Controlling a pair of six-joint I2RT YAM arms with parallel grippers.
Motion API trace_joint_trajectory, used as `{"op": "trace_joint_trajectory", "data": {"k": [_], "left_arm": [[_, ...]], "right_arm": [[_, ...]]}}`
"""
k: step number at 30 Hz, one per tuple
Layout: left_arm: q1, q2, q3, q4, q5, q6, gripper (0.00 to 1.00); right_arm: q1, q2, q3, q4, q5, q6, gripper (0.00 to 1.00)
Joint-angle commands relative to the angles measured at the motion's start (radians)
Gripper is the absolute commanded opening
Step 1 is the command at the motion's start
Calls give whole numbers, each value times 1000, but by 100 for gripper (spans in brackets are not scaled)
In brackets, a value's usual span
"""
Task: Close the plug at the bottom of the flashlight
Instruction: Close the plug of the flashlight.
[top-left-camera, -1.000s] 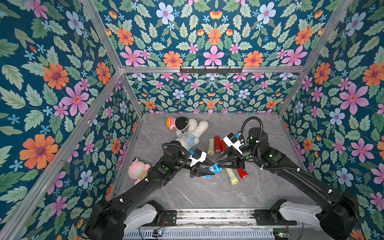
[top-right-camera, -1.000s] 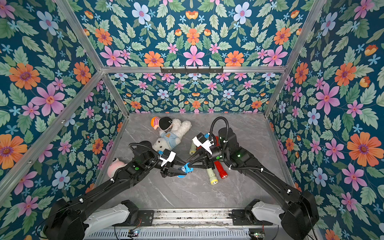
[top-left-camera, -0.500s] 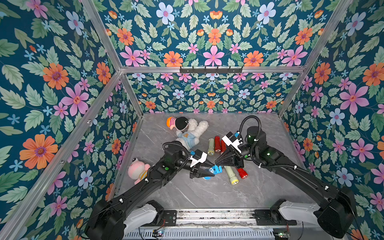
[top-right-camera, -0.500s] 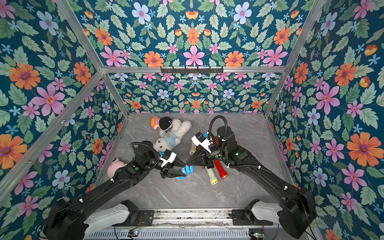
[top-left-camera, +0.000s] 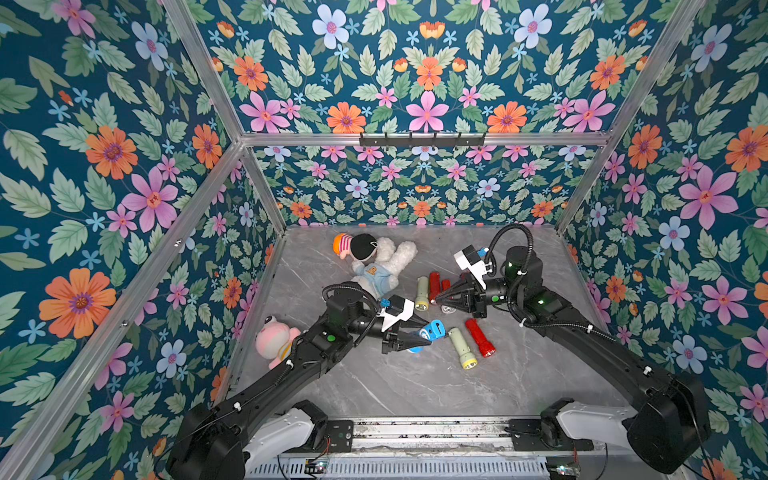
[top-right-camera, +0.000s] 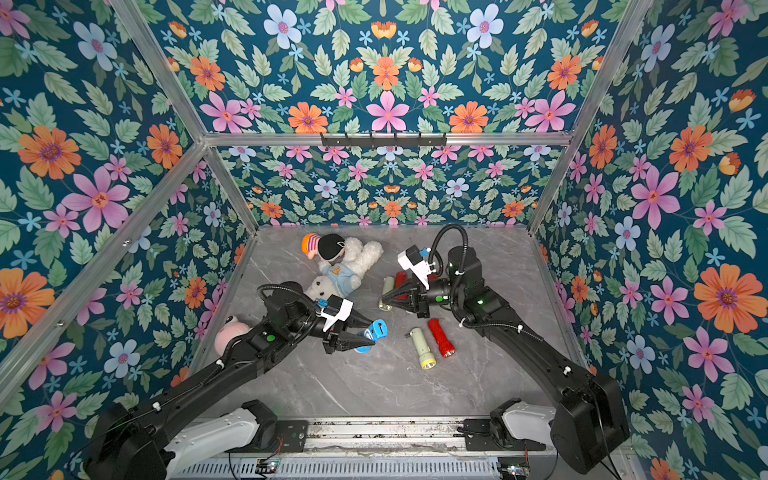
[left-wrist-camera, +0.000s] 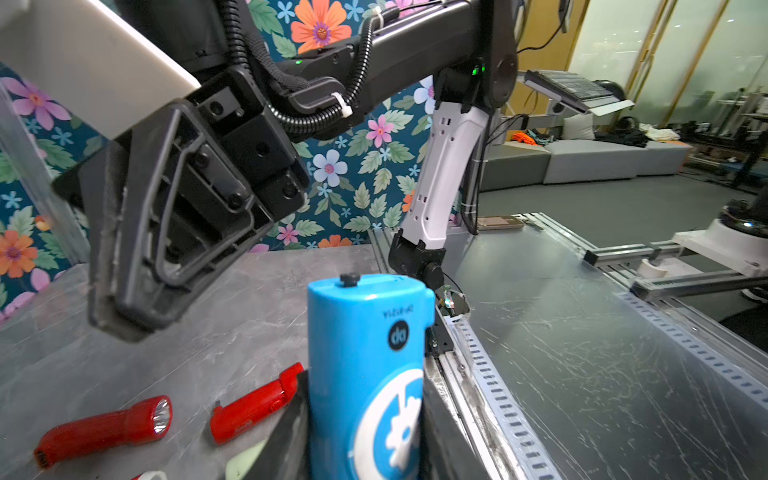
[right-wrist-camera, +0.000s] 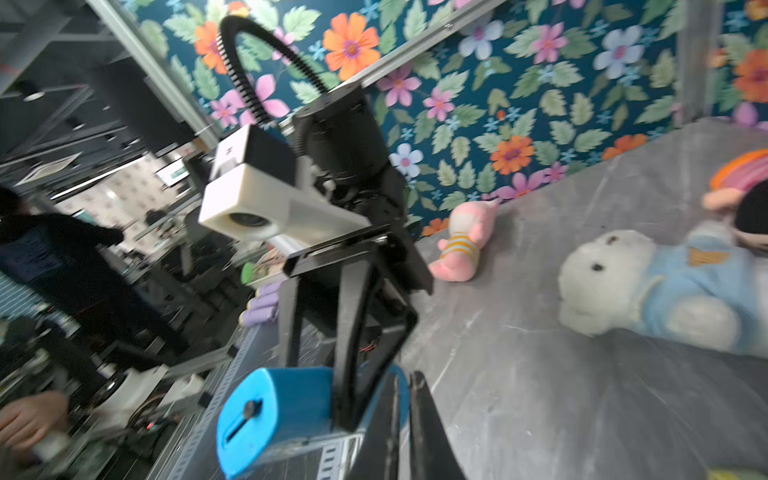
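**Left jaws are clamping the blue flashlight (top-right-camera: 376, 330) above the tabletop (top-left-camera: 415, 386), plug end (right-wrist-camera: 245, 415) outward.**
Right jaws, closed and empty, are hovering nearby (next, probably, pressing the plug shut).

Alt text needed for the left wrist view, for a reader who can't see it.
The left pincer grips a blue flashlight, whose free end carries a small black knob. The right pincer, shut, hovers near that end, apart from it. Two red flashlights lie on the grey table.
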Motion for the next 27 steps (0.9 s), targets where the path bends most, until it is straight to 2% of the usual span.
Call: {"op": "trace_joint_trajectory", "data": {"k": [1, 4, 6, 8, 12, 14, 19, 27], "left_arm": [[1, -11, -5, 18, -193, -68, 0], [1, -16, -15, 17, -399, -152, 0], [1, -14, -11, -6, -583, -248, 0], [1, -8, 1, -57, -718, -303, 0], [0, 18, 26, -174, -911, -374, 0], [0, 37, 32, -225, -966, -437, 0], [-8, 80, 11, -306, -1011, -600, 0], [-157, 130, -20, -369, -1206, -753, 0]], "right_arm": [[-19, -37, -13, 15, 208, 25, 8], [-19, -75, -15, -129, 427, -27, 2], [-20, -96, -19, -210, 570, -31, 0], [-19, -110, -21, -277, 656, -39, 0], [-20, -119, -24, -405, 791, -21, 0], [-19, -117, -25, -462, 847, -13, 0], [-20, -124, -46, -546, 949, 9, 1], [-19, -154, -72, -594, 1006, 21, 2]]}}
